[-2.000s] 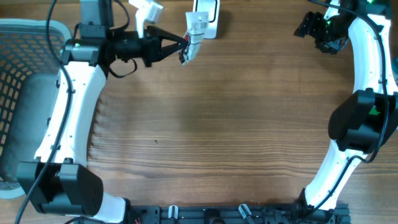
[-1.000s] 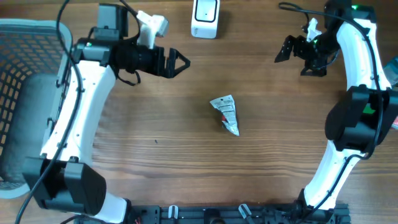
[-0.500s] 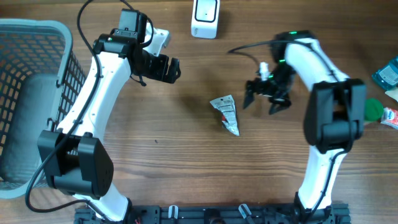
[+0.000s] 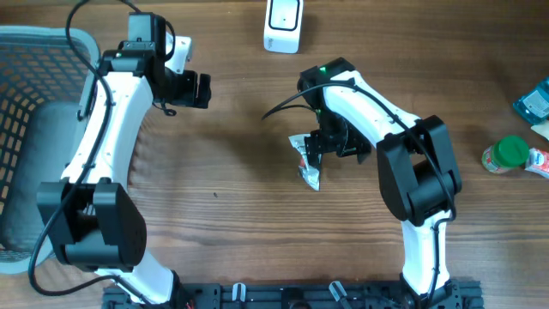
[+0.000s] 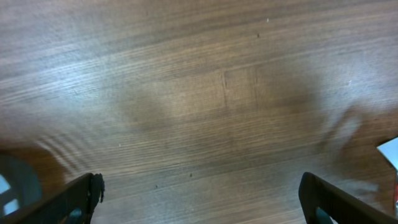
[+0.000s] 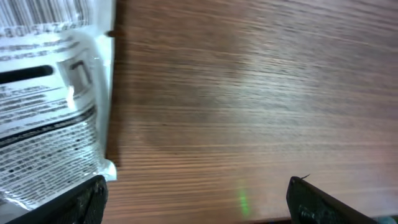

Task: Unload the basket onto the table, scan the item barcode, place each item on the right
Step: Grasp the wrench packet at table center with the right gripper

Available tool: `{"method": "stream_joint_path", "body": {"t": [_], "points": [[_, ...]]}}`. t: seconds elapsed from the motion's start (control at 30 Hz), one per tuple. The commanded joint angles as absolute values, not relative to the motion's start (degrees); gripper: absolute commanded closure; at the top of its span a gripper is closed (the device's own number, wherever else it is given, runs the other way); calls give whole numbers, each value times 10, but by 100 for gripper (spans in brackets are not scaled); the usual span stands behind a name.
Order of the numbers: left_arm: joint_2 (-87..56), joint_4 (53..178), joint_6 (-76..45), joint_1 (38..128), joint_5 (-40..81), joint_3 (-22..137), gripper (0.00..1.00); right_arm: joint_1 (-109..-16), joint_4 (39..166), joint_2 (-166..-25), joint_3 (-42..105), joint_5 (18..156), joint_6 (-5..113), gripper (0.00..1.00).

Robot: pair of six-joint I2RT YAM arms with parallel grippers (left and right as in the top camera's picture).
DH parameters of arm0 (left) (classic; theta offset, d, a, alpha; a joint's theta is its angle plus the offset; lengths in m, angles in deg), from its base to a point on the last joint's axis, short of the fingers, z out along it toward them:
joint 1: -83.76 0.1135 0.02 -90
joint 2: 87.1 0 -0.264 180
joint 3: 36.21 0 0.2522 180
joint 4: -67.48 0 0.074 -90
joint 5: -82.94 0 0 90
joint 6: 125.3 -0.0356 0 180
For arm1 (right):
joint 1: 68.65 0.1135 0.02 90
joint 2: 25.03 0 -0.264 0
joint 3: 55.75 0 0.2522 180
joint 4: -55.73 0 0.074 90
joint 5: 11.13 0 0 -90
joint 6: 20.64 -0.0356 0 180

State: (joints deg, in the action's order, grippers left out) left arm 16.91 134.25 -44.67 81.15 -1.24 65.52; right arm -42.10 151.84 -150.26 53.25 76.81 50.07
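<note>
Right gripper [image 6: 199, 196] is hovering over the packet [image 4: 307, 163], fingers spread, grasping nothing; packet is lying on the table [image 4: 257, 223]; left gripper [image 4: 199, 89] is hanging released, well apart.

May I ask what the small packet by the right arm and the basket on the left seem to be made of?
The small silver packet looks like glossy plastic or foil film: crinkled, with glare over its print. The grey lattice basket looks like matte moulded plastic, by its even grid.
</note>
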Motion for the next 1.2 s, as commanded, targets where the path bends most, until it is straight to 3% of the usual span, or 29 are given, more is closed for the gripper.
{"method": "stream_joint_path", "body": {"t": [0.0,0.23,0.43,0.5,0.87,1.03,1.17], "points": [[172,1320,-451,813,-1,606,0,-420,1523,-1455,573,751,469,7],[172,1297,-440,813,15,556,0,-419,1493,-1441,577,850,455,3],[172,1294,-436,813,17,556,0,-370,1423,-1441,560,849,433,0],[172,1295,-436,813,17,556,0,-352,1423,-1441,550,782,370,0],[172,1295,-436,813,16,556,0,-351,1346,-1442,478,788,344,1],[172,1296,-436,813,16,556,0,-351,1333,-1442,455,788,342,12],[172,1297,-436,813,16,556,0,-351,1328,-1442,455,762,316,36]]}}
